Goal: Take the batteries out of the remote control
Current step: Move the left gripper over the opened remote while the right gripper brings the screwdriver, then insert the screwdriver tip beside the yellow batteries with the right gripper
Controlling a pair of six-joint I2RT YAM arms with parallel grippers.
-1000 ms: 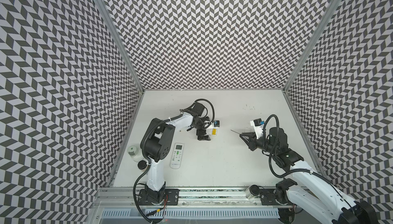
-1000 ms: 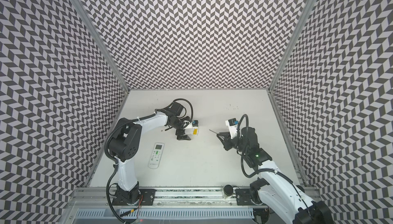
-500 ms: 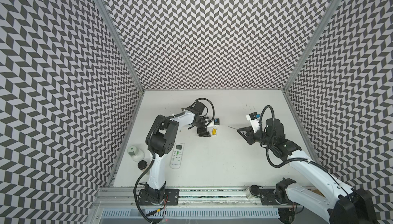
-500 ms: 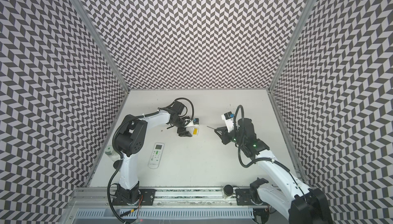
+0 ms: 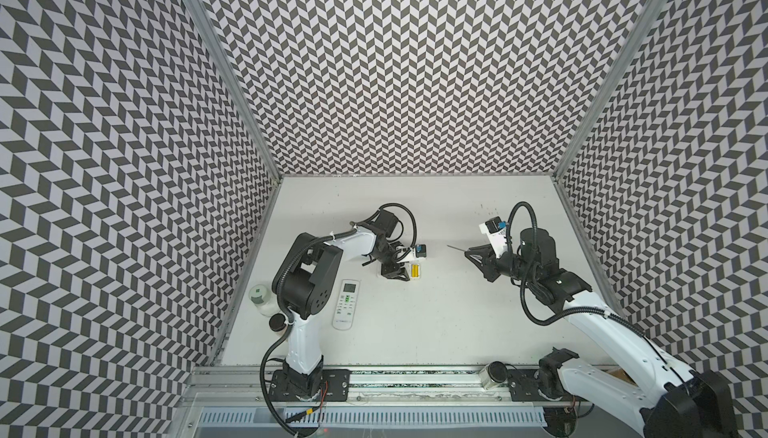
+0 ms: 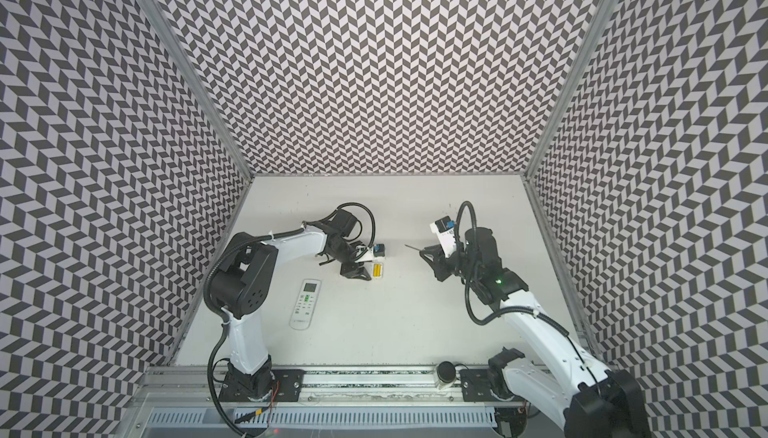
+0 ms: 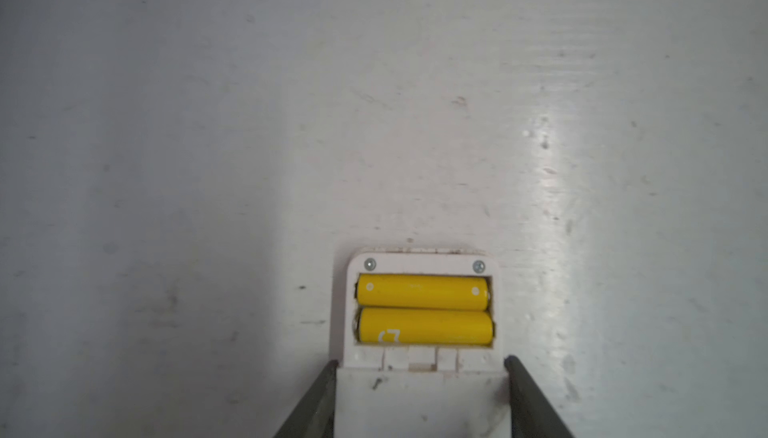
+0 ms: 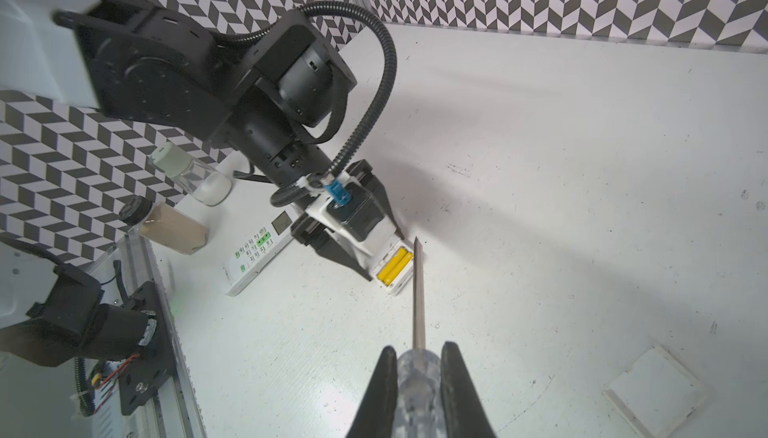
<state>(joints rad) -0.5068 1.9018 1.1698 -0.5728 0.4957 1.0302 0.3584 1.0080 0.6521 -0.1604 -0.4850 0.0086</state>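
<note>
1. Batteries [image 7: 424, 326]: two yellow, side by side, seated in open bay of small remote [image 7: 419, 400]; near mid-frame, a little below centre, in both top views.
2. Left gripper [image 7: 420, 361]: approx half open, fingers [image 7: 322, 390] flanking small remote's sides; firm contact or not, cannot tell. Risk: uneven squeeze, small remote skews or slides.
3. Right gripper [image 8: 419, 348]: clamped on clear handle of screwdriver [image 8: 417, 290]; tip short of bay, no contact. Risk: tip skids off plastic; handle twists under prying load.
4. Risk: spring tension, battery pops out, rolls toward 2nd remote [image 5: 347, 305].
5. Risk: arms converging on one spot, wrist clash poss.
</note>
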